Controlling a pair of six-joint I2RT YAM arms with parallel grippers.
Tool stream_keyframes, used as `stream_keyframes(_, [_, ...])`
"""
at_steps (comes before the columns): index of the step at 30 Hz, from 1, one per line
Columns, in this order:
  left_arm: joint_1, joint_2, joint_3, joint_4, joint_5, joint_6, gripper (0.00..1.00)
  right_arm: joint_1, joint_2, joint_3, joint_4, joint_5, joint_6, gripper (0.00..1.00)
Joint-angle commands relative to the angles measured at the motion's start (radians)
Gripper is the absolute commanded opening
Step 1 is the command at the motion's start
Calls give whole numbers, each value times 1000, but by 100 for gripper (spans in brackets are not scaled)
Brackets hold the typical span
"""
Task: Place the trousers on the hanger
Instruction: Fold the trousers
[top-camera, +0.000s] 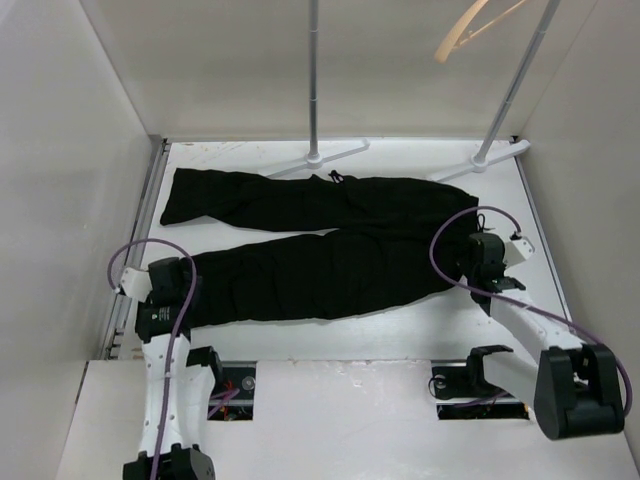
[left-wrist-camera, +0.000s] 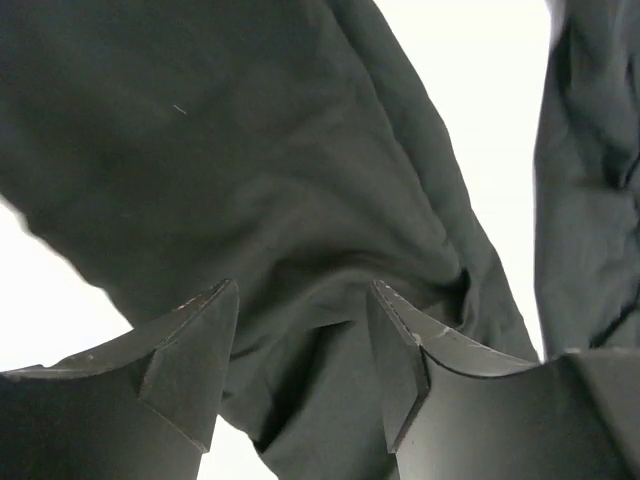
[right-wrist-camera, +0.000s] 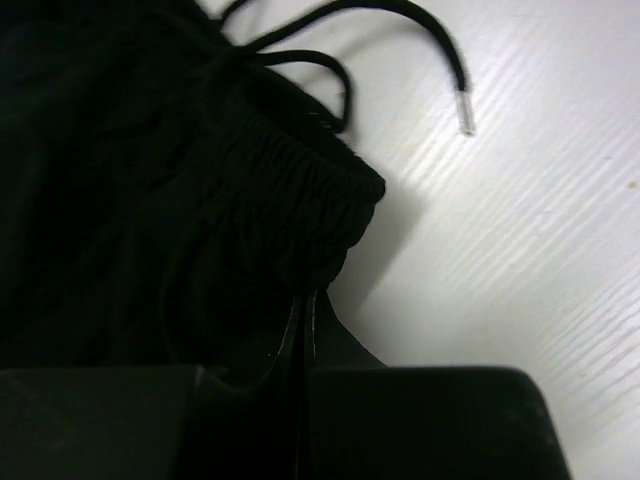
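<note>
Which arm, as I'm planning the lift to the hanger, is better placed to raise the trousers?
Likely right: the right gripper is shut on the trousers' waistband, on the hanger's side; the left gripper stands open over a leg.

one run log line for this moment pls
trousers flat on table | hanger up by rack, bare | left gripper open over leg end | right gripper shut on waistband | stage: grasping

White-shelled arms (top-camera: 168, 385), black joints (top-camera: 578, 390), looping purple cables (top-camera: 433, 250) — dark, scuffed wedge fingers (left-wrist-camera: 190, 345).
</note>
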Motion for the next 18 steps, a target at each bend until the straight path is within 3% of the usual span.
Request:
stream_keyframes(1, [51,23,119,-164,-127,46,52,61,-79,-19,50,19,27,0])
stream_keyframes(8, [176,252,180,-304,-149,19,49,88,-47,-17,105,-11,31,0])
stream_keyframes(12, [308,307,162,-295,-213,6,47,84,-5,-6,127,-26,31,0])
stream_keyframes(18, [333,343,147,-250,-253,14,49,90,18,5,142,-20,25,0])
